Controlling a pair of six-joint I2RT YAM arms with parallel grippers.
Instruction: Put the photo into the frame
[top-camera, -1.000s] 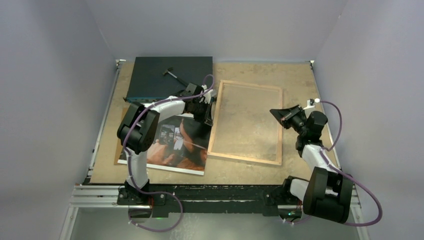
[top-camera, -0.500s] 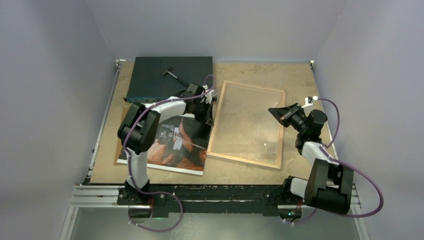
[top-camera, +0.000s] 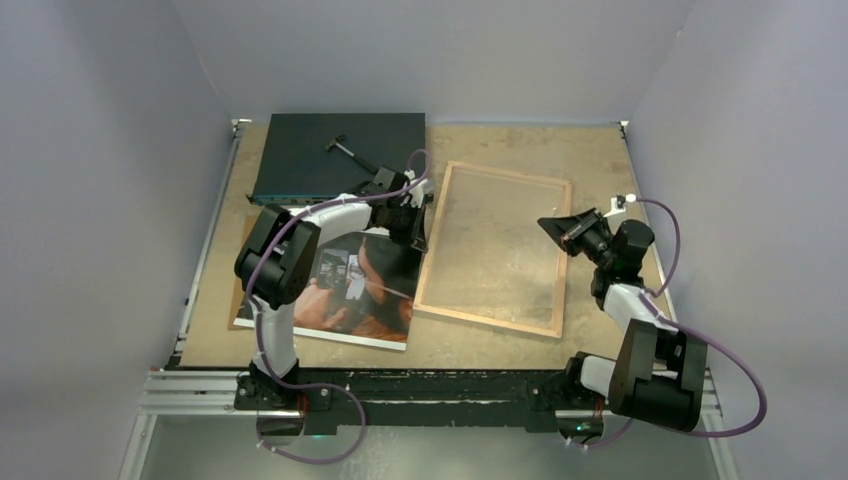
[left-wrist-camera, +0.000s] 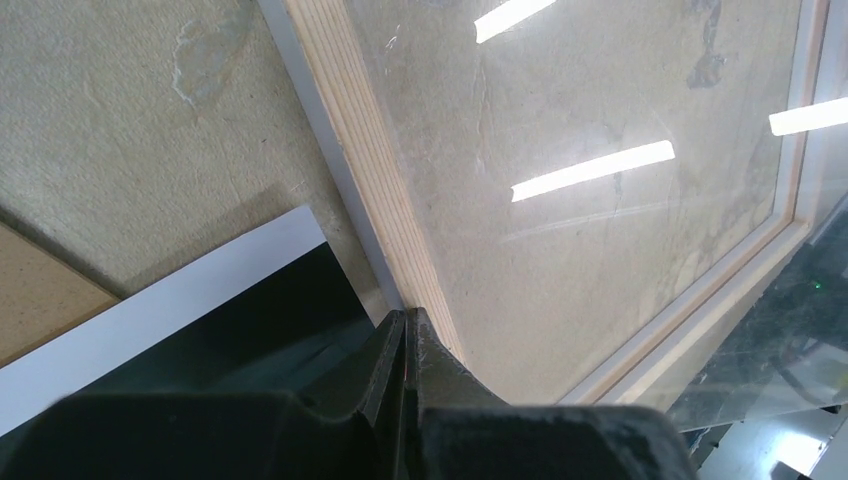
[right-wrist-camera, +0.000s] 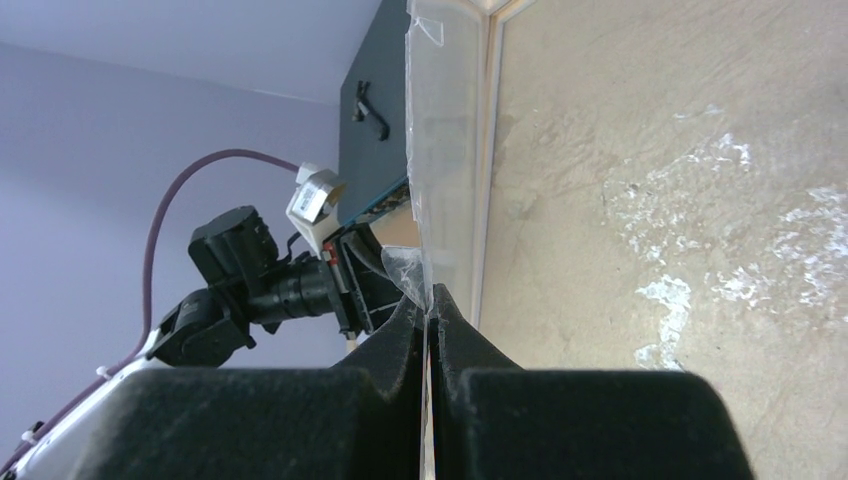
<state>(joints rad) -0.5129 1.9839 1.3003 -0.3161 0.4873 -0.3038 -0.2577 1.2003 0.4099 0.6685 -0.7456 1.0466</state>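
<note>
The frame (top-camera: 510, 172) has turned slightly on the bench (top-camera: 600, 160): its far end now sits farther right than a second ago. The left fingers (left-wrist-camera: 388, 365), at its left rail, have barely moved. The right arm (top-camera: 640, 310) has shifted only slightly.

Twin black-and-white arms with purple cabling.
The left arm (top-camera: 275, 255) and right arm (top-camera: 655, 375) pair bulky black joint housings with white link shells; a purple cable (right-wrist-camera: 240, 153) runs along each; the left pincer (left-wrist-camera: 405, 318) and right pincer (right-wrist-camera: 428, 298) are matte black wedges.
</note>
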